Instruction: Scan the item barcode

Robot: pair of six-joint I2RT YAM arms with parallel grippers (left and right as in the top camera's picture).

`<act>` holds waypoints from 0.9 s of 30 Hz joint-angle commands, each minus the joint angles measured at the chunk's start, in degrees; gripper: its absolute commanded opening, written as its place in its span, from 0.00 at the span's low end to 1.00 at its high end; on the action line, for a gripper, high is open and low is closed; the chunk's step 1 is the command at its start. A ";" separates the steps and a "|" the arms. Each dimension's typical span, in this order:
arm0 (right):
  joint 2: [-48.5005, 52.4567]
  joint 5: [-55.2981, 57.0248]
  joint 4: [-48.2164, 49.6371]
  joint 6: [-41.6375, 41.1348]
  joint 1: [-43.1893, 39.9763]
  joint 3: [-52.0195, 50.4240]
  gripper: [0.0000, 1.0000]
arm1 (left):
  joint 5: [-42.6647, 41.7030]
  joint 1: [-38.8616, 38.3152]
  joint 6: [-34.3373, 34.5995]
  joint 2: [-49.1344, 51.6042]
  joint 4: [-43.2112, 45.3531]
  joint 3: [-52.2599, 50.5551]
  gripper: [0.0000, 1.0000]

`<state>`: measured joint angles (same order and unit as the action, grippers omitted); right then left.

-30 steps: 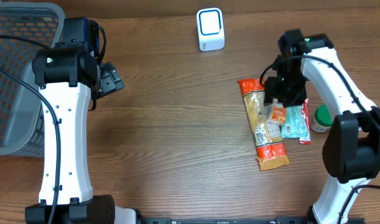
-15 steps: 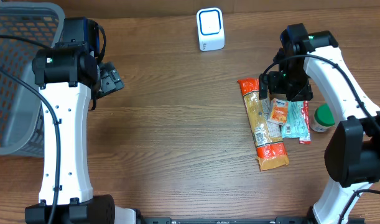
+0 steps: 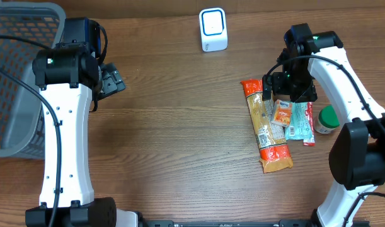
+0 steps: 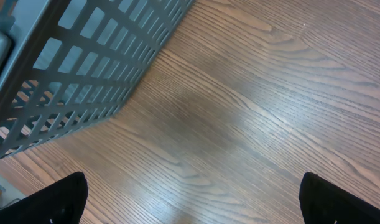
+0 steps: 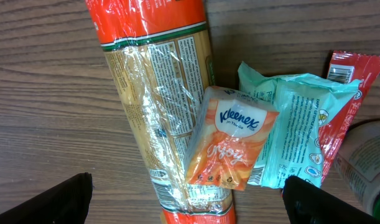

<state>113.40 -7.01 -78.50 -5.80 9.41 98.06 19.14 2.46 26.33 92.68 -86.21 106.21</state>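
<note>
Both fingers of the right gripper have just opened wide and lifted, empty, above the orange tissue pack, which lies across the pasta packet. It probably needs regrasping before it reaches the scanner, at the back.

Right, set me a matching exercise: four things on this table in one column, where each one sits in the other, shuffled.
Things:
1. long clear spaghetti packet with orange ends
2. small orange Kleenex tissue pack
3. grey plastic mesh basket
4. white box scanner with blue-ringed face

Places:
A. standing alone at the back of the wooden table
B. at the table's left edge
C. on top, overlapping two other packets
D. left side of the item pile, flat on the wood

Pairs: 1-D, 2-C, 3-B, 4-A
</note>
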 commanded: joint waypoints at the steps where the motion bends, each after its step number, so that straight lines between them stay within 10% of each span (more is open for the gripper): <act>1: -1.86 0.55 0.26 0.09 -0.22 1.38 1.00 | 0.70 0.15 -1.05 0.31 -0.09 0.28 1.00; 27: -11.87 0.76 4.98 0.09 -0.11 0.92 1.00 | 0.70 0.15 -1.05 0.31 -0.09 0.28 1.00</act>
<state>109.19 -6.96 -73.78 -5.78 9.41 98.04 19.14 2.46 26.33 92.68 -86.21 106.21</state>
